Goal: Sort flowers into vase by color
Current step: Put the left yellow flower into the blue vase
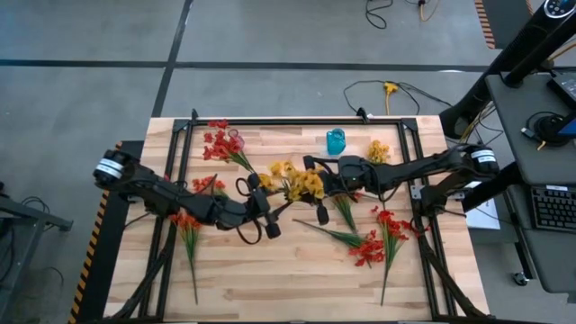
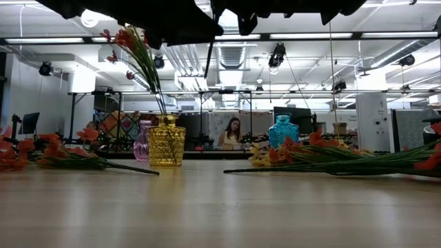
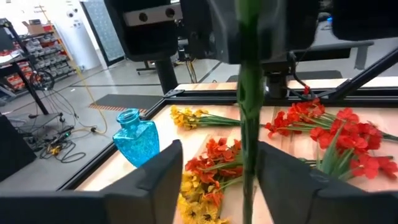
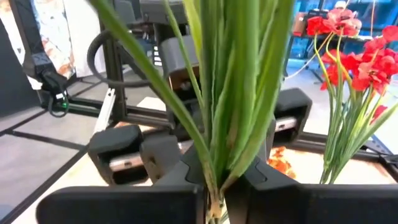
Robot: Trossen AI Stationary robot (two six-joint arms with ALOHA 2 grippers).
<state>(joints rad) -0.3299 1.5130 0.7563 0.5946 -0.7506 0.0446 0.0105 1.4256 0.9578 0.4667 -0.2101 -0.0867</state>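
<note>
My right gripper [image 4: 214, 186] [image 1: 317, 202] is shut on a green sprig over the table's middle, with a yellow blossom cluster [image 1: 299, 183] beside it. My left gripper [image 3: 217, 174] [image 1: 268, 220] is open, its fingers standing on either side of a green stem [image 3: 249, 118]; I cannot tell whether they touch it. A yellow vase [image 2: 166, 145] holds a red sprig [image 2: 127, 41], its stem stuck in the neck. A pink vase [image 2: 141, 148] and a blue vase [image 1: 336, 141] stand near the far edge. Red sprigs [image 1: 378, 243] [image 1: 187, 225] lie flat on the table. My right gripper pinches the sprig between its two fingers at the base of the leaves [image 4: 214, 177], where the blades gather into the stem. The leaves fan out beyond the fingers. Both grippers hang high over the table, so the sprig is lifted clear.
A yellow sprig [image 1: 378, 151] lies right of the blue vase. A black frame rail [image 1: 297, 121] runs along the table's far edge and sides. Bare wood [image 1: 279, 279] shows along the near edge. A person [image 2: 232, 132] sits in the room beyond.
</note>
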